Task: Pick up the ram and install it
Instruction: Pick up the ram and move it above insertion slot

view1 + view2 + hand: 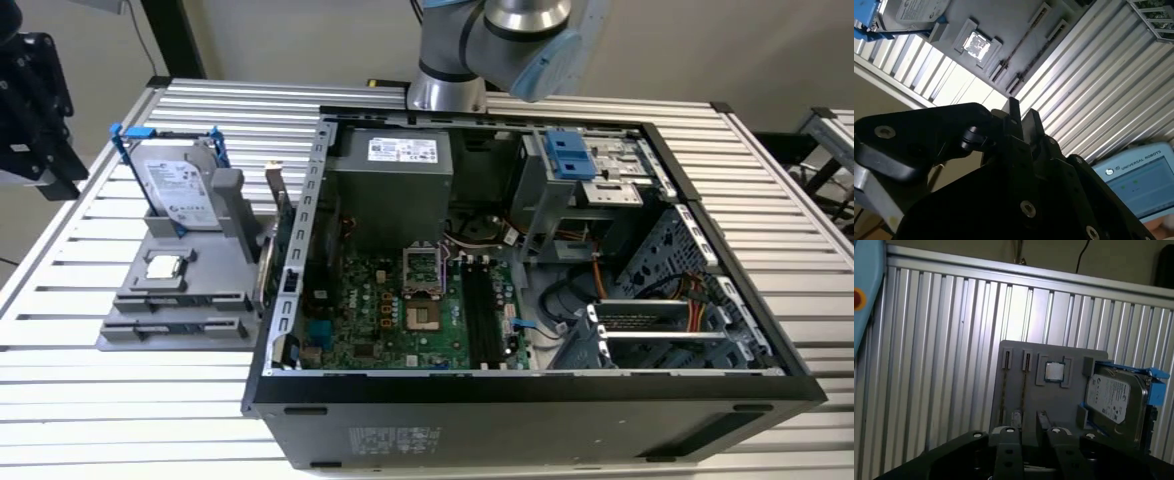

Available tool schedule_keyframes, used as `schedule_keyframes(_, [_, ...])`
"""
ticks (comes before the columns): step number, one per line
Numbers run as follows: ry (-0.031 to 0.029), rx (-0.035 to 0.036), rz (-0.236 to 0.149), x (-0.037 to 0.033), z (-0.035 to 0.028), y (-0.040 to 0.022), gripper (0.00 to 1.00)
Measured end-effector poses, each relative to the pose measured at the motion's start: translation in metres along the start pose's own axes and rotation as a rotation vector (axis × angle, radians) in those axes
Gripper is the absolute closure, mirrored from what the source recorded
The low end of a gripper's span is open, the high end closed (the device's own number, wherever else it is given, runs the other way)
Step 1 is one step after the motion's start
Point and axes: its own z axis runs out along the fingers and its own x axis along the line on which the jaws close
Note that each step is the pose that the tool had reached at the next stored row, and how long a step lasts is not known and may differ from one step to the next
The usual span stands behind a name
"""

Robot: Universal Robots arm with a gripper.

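Note:
The ram shows as a thin dark strip standing on edge in a slot of the grey holder tray (134, 335), beside a second, similar slot. I see that strip in both wrist views (1024, 385) (1021, 42). My gripper (1029, 422) (1023, 117) hangs well above the tray, apart from it. A narrow gap separates its black fingers, with nothing between them. The open computer case (287, 300) lies on the table on the exterior view's right of the tray. Its motherboard (387, 320) faces up, with long black memory slots (483, 310).
On the tray also stand a silver hard drive with blue rails (180, 185) (1114, 400) and a small square processor chip (164, 266) (1054, 371). The table is ribbed aluminium (120, 400). The arm's base (447, 90) rises behind the case. A blue-edged pendant (1139, 185) lies nearby.

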Motion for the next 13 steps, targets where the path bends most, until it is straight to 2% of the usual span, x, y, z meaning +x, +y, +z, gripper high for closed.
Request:
schedule_keyframes(9, [0.0001,-0.0007,-0.010,0.0000,0.0001,0.0000,0.00])
schedule_keyframes(13, [-0.0001,-0.0001,-0.002,0.0002,0.0035,-0.0001,0.00])
